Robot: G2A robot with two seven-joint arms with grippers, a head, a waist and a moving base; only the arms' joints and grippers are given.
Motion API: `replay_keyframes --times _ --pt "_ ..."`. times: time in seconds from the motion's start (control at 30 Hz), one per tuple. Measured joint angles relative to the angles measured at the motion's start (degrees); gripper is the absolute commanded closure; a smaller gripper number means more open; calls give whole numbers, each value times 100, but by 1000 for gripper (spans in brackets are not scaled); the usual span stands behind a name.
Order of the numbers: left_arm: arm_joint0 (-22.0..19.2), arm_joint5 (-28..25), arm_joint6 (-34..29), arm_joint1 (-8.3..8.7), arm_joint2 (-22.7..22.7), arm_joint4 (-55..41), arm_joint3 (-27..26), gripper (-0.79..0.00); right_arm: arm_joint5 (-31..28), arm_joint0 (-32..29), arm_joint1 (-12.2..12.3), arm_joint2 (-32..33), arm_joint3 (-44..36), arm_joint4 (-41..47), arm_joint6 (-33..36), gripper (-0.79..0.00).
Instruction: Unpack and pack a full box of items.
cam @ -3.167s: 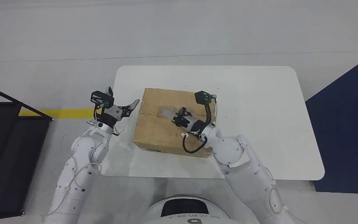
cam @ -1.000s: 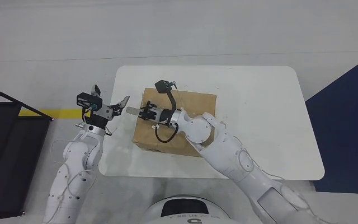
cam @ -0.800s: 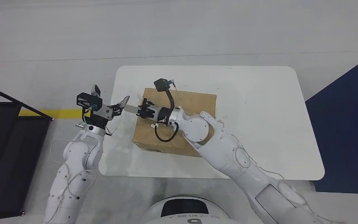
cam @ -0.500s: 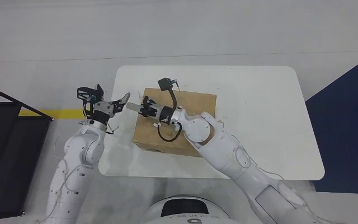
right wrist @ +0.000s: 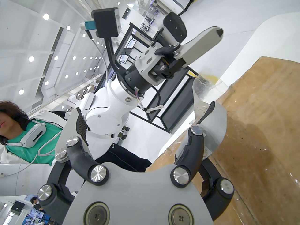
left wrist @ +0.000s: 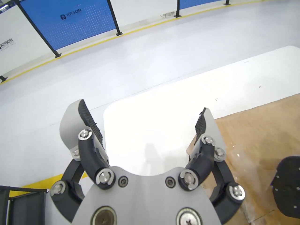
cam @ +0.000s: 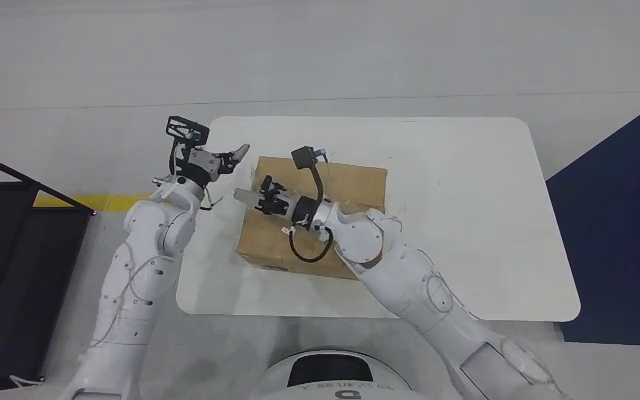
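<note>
Cardboard box [cam: 310,215] lying shut; peeled tape strip [right wrist: 199,90] sticking to spread right gripper [right wrist: 146,112]; spread left gripper [left wrist: 143,108] hovering far-left, seemingly for handover.

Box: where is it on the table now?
Top view: the box sits on the table's left half, the right hand over its left edge.

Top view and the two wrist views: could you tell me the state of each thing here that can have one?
cardboard box: closed, flaps down flat.
clear tape strip: lifted off the box's top, its end free in the air beside one finger of the right gripper.
left gripper: open, empty, over the table beside the box's corner.
right gripper: open, over the box's top near its edge.
</note>
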Motion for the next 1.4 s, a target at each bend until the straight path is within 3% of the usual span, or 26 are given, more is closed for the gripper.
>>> replay_keyframes --times 0.17,0.33,0.6,0.7,0.77,0.97,1.1,1.17,1.4 --pt "-303 -165 29 -25 172 24 454 -785 -177 -288 83 156 -349 -247 -30 -785" --pt "-572 -495 -167 -37 223 -234 805 -785 2 -511 144 282 -592 -489 -73 -785" --pt "-281 -1237 -691 69 -186 -746 740 -785 63 -749 205 436 -689 -506 -98 -785" --pt "-176 -1781 -1077 73 -362 -1724 900 -785 45 -737 205 423 -648 -483 -88 -785" --pt "-215 -2197 -1494 87 -545 -2900 1159 -785 36 -712 201 409 -624 -470 -89 -785" --pt "-399 -2544 -2570 154 -768 -5045 1721 -785 45 -688 195 368 -605 -509 -124 -785" --pt "-469 -2622 -2871 182 -741 -5537 1847 -613 53 -673 193 353 -577 -503 -126 -785" --pt "-471 -2671 -2969 191 -689 -5657 1872 -397 55 -674 192 337 -569 -511 -132 -785" --pt "-535 -2690 -3731 241 -518 -6328 2025 -311 25 -757 213 389 -607 -531 -201 -785"
